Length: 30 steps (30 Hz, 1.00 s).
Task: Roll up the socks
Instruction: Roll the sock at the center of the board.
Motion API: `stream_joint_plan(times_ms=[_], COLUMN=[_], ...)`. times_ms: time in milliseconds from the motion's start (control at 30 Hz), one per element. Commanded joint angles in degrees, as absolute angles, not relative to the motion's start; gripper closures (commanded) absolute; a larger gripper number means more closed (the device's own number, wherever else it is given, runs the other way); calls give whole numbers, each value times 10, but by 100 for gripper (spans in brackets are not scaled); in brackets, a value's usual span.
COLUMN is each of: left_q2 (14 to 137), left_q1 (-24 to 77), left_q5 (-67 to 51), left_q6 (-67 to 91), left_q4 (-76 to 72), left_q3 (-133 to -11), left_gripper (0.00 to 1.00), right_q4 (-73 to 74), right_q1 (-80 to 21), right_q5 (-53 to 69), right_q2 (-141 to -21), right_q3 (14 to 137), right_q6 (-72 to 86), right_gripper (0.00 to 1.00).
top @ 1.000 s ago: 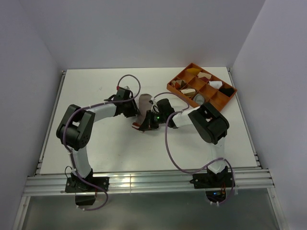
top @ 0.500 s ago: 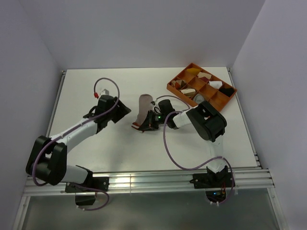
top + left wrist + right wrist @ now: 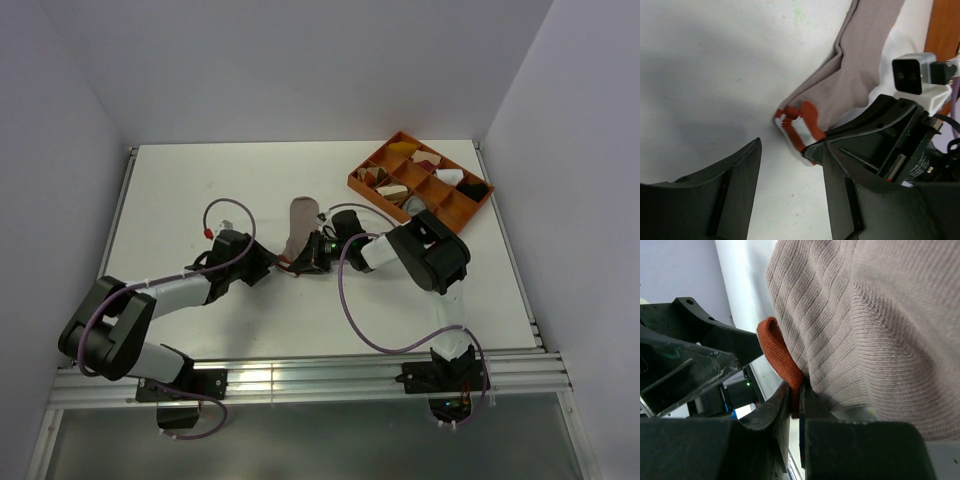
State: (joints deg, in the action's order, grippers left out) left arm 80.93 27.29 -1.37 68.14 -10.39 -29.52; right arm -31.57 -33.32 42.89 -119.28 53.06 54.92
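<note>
Pinkish-tan sock (image 3: 865,315) cuff is pinched between the right jaws.

Sock (image 3: 300,222) on table (image 3: 180,200) centre; tray (image 3: 377,158) behind-right of it, near table's far-right corner.

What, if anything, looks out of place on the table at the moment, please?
The pinkish-tan knit sock lies creased, its red-and-white striped cuff pinched in the right gripper. The orange divided tray sits askew in the far right corner.
</note>
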Motion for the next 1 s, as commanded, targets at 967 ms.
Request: stream_joint_plan(times_ms=[967], left_q2=[918], left_q1=[308], left_q5=[25], left_q6=[692], left_q4=[-131], left_q3=[-314], left_gripper=[82], right_q4=[-282], right_q1=[-333], right_q5=[386], right_q2=[-1211], right_q3=[521], right_q6=[538], right_gripper=[98])
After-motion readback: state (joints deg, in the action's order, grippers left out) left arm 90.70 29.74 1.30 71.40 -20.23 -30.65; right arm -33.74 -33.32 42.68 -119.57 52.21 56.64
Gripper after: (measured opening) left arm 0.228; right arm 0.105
